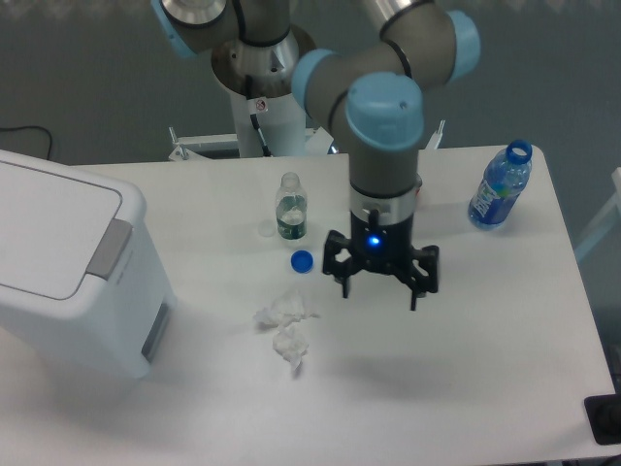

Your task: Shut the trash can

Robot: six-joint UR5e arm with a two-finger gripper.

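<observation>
- Camera view, fixed and looking down on a white bench (466,379).
- At the left edge of the frame sits the trash can (68,277), its flat white lid down, the grey latch at the lid's right edge and a grey panel low on its right side.
- Right of centre, the gripper (380,287) hangs over the bench with its jaws apart and nothing between them, a blue light glowing on its body.
- It is well apart from the trash can.
- Near the middle stands a small clear bottle (290,207), with a blue cap (302,260) on the bench just below it.
- Crumpled white tissue (285,325) lies lower, left of the gripper.
- At the upper right stands a capped blue bottle (501,186).
</observation>
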